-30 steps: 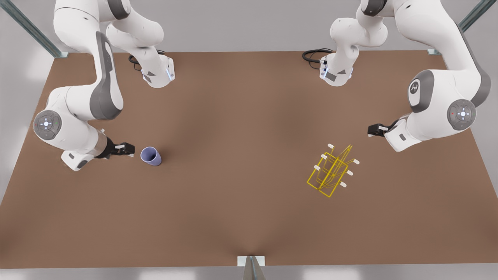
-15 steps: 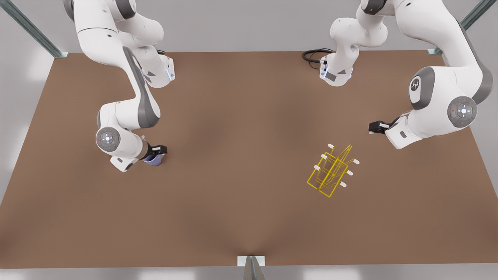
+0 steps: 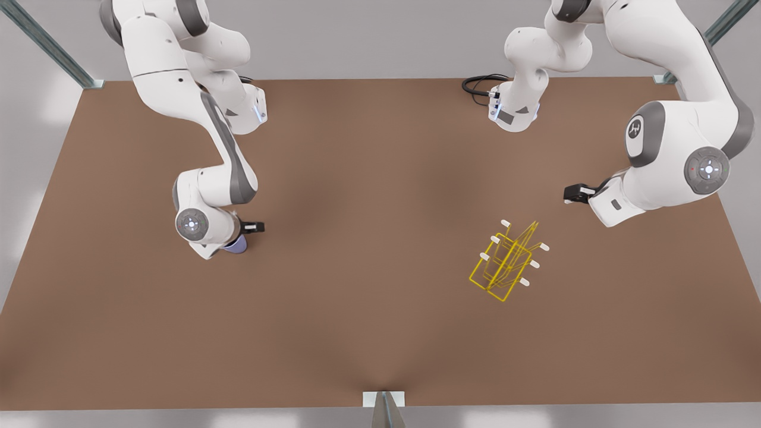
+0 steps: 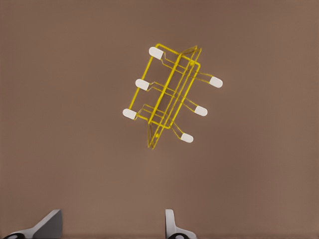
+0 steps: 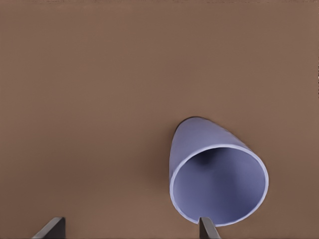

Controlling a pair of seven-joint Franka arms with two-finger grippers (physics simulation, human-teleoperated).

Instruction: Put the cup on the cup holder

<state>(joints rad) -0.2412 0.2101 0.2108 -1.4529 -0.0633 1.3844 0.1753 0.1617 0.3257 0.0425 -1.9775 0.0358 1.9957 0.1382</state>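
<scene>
Your right gripper (image 3: 254, 226) is closing in over the cup (image 3: 236, 245), fingers spread and one lining up with the rim, so the grab's coming. The left gripper (image 3: 569, 195), also spread, is waiting near the holder (image 3: 504, 262).

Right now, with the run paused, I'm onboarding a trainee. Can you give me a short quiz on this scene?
1. True or false: the cup already hangs on the cup holder.
2. Which arm's gripper is at the cup? A) left B) right
3. Fill in: both grippers' fingers are ____.
Key: 1 false, the cup is on the table. 2 B, the right gripper; the left gripper waits near the cup holder. 3 open.
</scene>
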